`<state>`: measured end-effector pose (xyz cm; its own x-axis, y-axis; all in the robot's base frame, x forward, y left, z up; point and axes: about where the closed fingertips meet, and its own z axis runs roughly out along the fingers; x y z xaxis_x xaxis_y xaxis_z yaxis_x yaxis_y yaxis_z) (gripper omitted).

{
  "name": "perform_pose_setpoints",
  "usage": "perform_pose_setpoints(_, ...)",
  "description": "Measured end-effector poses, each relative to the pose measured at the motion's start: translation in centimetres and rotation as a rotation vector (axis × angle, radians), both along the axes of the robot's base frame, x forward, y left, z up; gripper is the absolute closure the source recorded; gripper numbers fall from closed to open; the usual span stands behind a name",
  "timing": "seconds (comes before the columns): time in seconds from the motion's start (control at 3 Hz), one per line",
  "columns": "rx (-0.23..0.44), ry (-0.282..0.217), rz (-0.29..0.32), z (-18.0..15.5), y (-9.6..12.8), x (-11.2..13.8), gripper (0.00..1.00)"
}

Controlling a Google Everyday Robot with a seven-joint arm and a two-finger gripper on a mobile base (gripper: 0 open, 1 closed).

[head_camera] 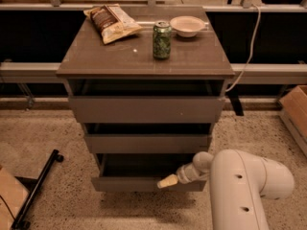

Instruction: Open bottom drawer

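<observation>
The bottom drawer (129, 184) is the lowest and smallest grey-brown front of three in the cabinet. It stands pulled out a little, with a dark gap above its front panel. My gripper (168, 181) reaches in from the right on a white arm (244, 186). Its pale fingertips sit in front of the bottom drawer's front panel, below its top edge, right of centre.
The mid drawer (146, 143) and the top drawer (144, 109) sit above. On the cabinet top (96, 56) are a chip bag (112, 20), a green can (162, 40) and a white bowl (187, 25). A black stand leg (38, 190) lies left, a cardboard box (295, 109) right.
</observation>
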<state>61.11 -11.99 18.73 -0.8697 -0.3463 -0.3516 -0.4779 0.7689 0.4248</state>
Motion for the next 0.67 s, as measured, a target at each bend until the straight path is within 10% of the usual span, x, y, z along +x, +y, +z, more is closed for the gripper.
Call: perform_pose_setpoints(0.67,0.0,0.0,0.0,0.81,0.0,-0.01,0.0)
